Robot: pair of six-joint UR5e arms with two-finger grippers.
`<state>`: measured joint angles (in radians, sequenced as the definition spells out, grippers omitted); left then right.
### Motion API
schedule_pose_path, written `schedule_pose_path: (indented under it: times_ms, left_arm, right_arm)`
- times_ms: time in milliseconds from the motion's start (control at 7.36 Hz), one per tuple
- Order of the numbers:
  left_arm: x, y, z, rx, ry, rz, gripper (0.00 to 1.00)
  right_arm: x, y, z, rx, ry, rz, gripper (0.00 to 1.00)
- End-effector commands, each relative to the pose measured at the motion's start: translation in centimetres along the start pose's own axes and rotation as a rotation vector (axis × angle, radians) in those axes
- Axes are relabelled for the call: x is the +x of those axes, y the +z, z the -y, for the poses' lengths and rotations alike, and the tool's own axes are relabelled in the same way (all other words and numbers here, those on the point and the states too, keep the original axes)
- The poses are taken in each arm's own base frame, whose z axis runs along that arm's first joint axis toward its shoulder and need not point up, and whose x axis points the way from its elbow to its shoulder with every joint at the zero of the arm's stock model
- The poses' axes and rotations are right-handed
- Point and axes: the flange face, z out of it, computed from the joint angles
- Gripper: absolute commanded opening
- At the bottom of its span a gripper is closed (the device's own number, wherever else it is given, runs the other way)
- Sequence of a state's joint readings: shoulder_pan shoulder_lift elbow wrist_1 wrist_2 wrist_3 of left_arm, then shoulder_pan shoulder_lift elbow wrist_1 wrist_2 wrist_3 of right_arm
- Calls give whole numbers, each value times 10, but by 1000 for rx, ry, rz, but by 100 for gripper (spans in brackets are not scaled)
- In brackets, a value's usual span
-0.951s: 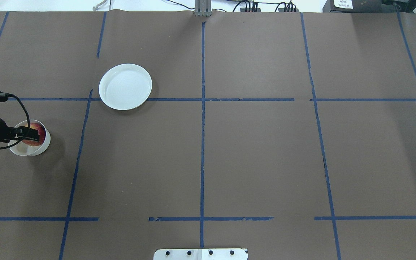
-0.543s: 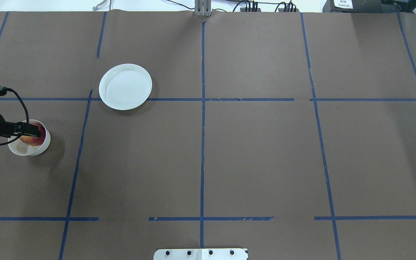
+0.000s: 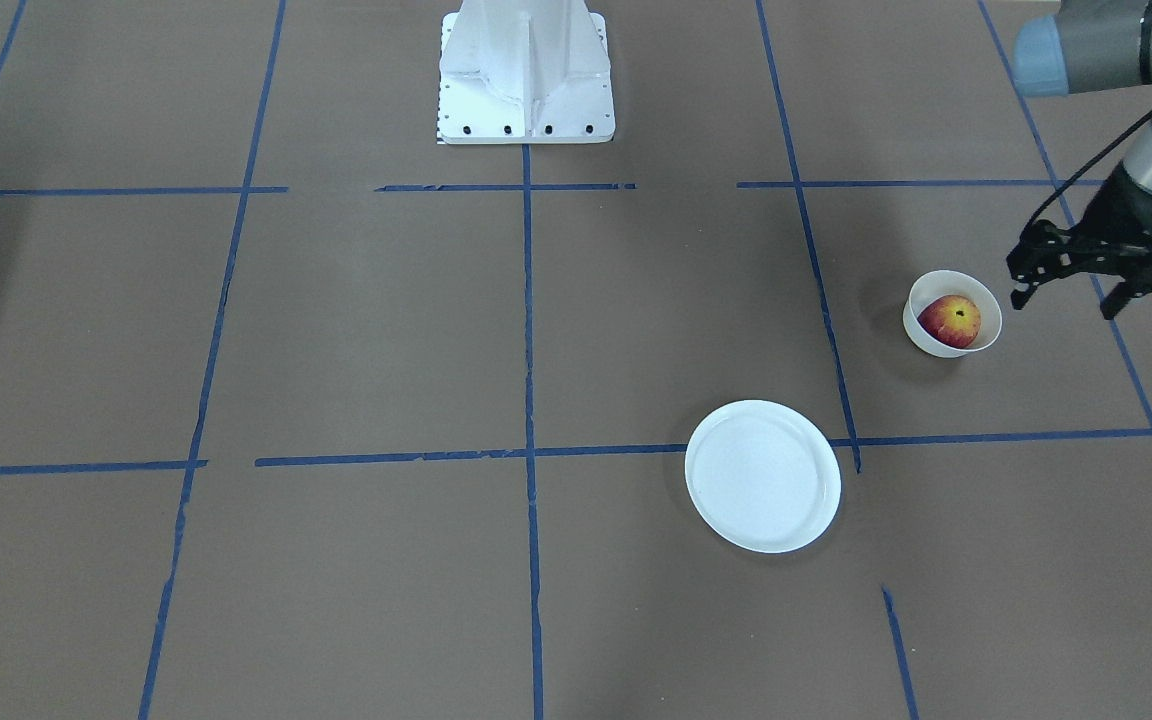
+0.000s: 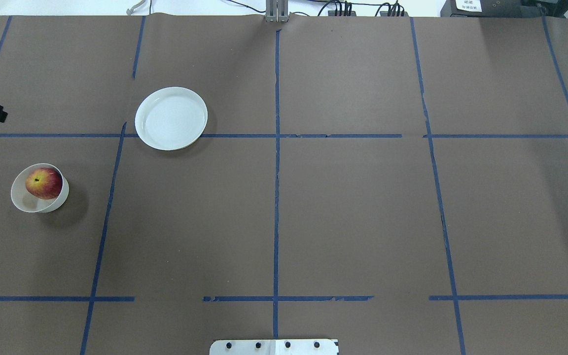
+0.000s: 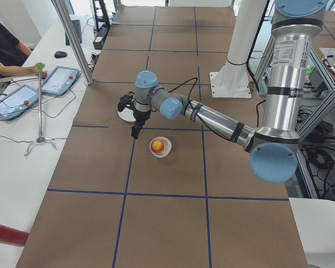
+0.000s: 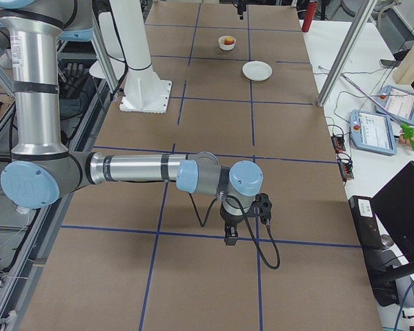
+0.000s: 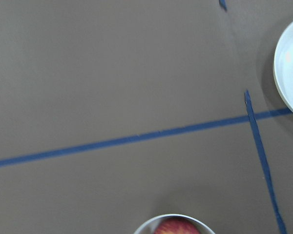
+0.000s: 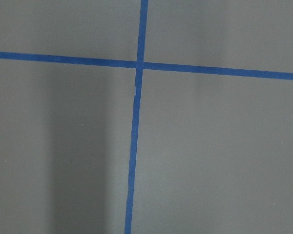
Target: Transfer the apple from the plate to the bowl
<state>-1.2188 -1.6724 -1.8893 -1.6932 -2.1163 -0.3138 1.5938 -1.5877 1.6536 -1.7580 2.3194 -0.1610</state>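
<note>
The red apple lies in the small off-white bowl at the table's left, also seen in the front view, apple in bowl. The white plate is bare; it also shows in the front view. My left gripper is open and empty. It hangs above the table just beside the bowl, toward the table's left end. The left wrist view shows the bowl's rim and the apple's top at its bottom edge. My right gripper shows only in the exterior right view, low over bare table; I cannot tell whether it is open.
The robot's white base plate stands at the table's near middle edge. Blue tape lines cross the brown table cover. An operators' desk with tablets and a stand runs along the far side.
My left gripper has drawn back from over the bowl toward the table's left end and mostly left the overhead view. The apple now lies uncovered in the bowl.
</note>
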Motion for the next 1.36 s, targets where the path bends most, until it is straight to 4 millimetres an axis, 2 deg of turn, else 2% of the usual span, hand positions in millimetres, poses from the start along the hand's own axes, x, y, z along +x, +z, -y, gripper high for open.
schedule_pose_path:
  times_ms: [0,136,272,407,543,679,815,1086,1222]
  left_arm:
    - [-95,-26,7,-14,52,-16,100]
    - [-137,-29,-2,-21,40,-43,100]
    - [-171,-30,-18,-29,-14,-32,100]
    - [-202,-16,-38,-62,-83,-39,100]
    - [-221,9,-53,-114,-146,-98,100]
    - [-235,30,-77,-158,-195,-133,100]
    - [-241,39,-102,-176,-215,-136,100]
    - [-239,26,-103,-157,-211,-120,100]
    - [-240,26,-117,-161,-220,-118,100]
  right_arm:
    - [0,0,0,0,0,0,100]
    - [0,0,0,0,0,0,100]
    - [0,0,0,0,0,0,100]
    - [0,0,0,0,0,0,100]
    - [0,0,0,0,0,0,100]
    - [0,0,0,0,0,0,100]
    - [0,0,0,0,0,0,100]
    - [0,0,0,0,0,0,100]
    - [0,0,0,0,0,0,100]
